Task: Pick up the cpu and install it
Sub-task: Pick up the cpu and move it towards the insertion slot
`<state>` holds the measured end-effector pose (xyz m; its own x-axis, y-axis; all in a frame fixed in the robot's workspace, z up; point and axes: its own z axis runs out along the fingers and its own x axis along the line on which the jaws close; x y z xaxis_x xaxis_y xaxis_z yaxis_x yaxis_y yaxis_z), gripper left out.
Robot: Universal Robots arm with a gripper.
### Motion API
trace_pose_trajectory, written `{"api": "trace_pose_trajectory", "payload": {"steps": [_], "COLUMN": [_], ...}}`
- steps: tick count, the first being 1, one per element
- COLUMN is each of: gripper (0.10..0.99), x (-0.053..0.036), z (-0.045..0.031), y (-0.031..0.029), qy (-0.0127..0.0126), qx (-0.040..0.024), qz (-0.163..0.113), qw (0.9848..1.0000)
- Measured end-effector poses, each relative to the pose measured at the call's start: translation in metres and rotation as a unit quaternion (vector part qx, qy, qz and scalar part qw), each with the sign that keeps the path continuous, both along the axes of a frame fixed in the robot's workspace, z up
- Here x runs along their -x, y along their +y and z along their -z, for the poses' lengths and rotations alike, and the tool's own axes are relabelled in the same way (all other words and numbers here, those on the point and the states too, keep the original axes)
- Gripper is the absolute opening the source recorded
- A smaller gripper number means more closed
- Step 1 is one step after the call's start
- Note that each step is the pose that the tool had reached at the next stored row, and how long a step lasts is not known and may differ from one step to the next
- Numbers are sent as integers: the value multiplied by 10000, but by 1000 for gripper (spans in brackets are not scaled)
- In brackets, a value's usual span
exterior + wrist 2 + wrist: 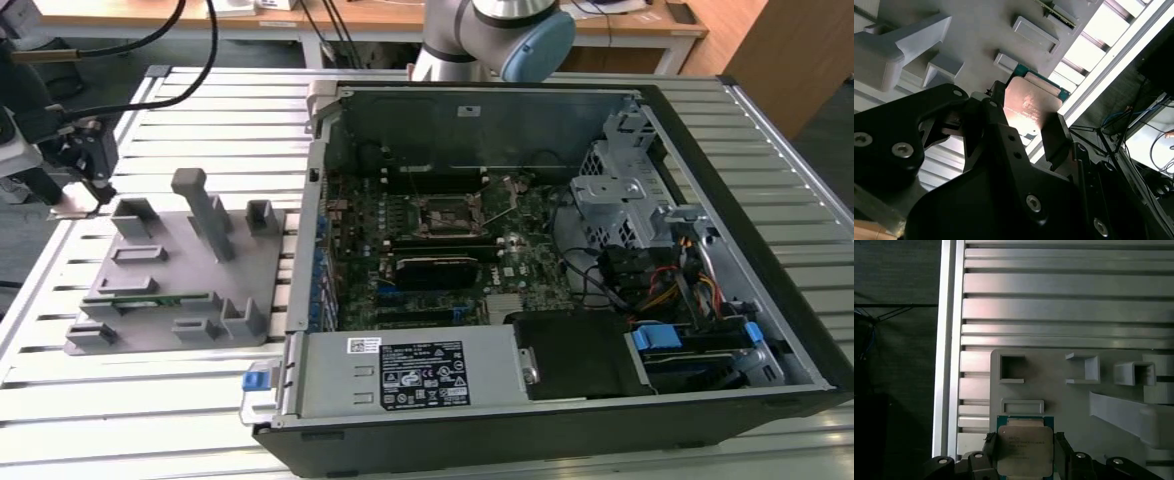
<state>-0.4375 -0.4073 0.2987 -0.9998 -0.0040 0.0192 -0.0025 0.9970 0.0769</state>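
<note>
Ribbed aluminium table (160, 400) | open black computer case (747, 300), well apart from the gripper | matte grey fixture tray (174, 300), blocky posts and pockets | black gripper (1025, 455) over the tray's corner by the table rim | fingers (1061, 452) clamped on opposite edges of the cpu (1025, 447), a flat square with a silvery lid and green rim.
</note>
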Motion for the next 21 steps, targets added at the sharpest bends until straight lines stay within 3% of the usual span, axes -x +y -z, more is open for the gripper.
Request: {"api": "trace_pose_trajectory", "payload": {"steps": [21], "gripper": [537], "x": [0], "z": [-275], "y": [10], "qy": [0], "qx": [0], "qz": [0], "qw": [10000]}}
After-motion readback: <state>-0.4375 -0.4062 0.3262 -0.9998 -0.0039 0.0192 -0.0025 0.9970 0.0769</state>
